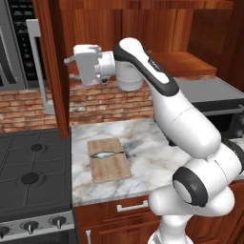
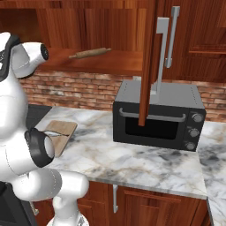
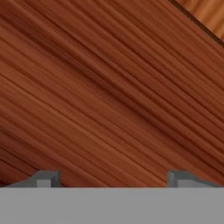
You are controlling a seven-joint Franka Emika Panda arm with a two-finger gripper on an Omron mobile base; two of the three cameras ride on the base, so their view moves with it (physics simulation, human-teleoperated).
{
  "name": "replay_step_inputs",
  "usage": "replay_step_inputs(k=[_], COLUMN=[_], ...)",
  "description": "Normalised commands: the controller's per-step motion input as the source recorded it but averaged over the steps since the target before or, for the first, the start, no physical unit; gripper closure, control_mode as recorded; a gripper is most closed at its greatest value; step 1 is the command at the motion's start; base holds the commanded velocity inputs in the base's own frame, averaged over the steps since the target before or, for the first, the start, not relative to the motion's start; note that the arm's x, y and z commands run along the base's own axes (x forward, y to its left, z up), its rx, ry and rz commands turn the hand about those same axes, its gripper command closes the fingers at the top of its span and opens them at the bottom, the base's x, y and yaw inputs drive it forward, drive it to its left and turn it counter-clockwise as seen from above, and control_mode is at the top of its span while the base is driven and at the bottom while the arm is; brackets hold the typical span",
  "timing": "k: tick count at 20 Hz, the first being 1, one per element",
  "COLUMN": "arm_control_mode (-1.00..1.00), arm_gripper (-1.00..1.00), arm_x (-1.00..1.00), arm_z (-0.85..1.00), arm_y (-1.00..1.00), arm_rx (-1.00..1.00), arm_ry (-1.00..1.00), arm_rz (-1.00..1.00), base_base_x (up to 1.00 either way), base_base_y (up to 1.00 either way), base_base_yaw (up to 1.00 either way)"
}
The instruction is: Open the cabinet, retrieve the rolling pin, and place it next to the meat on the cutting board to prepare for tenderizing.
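one rolling pin (image 2: 89,53) in the cabinet (image 2: 110,62), one meat (image 1: 106,154), one cutting board (image 1: 109,169), end effector (image 3: 113,178) wide apart

I have the arm (image 1: 190,128) reared up from its base, elbow bent, forearm reaching level toward the left. The claw (image 3: 113,178) stands wide open, empty, its two fingertips (image 3: 46,179) well apart, nothing between them.

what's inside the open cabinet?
The rolling pin lies on the cabinet shelf, alone there. The open doors and the arm cover the rest of the interior.
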Motion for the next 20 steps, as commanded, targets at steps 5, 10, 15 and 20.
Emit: replay_step_inputs(k=[5,10,15,20], arm_control_mode=[-1.0,-1.0,-1.0,-1.0], arm_gripper=[-1.0,-1.0,-1.0,-1.0], arm_x=[-0.27,-0.3,-0.16,0.0], arm_z=[-0.01,0.0,0.0,0.0], arm_y=[-0.14,-0.27,-0.42,-0.72], arm_rx=[-0.06,-0.12,-0.08,0.0], arm_ry=[-0.08,-0.15,-0.1,0.0], arm_rz=[-0.11,-0.25,-0.33,-0.41], base_base_x=[0.0,0.0,0.0,0.0], base_base_y=[0.0,0.0,0.0,0.0], base_base_yaw=[0.0,0.0,0.0,0.0])
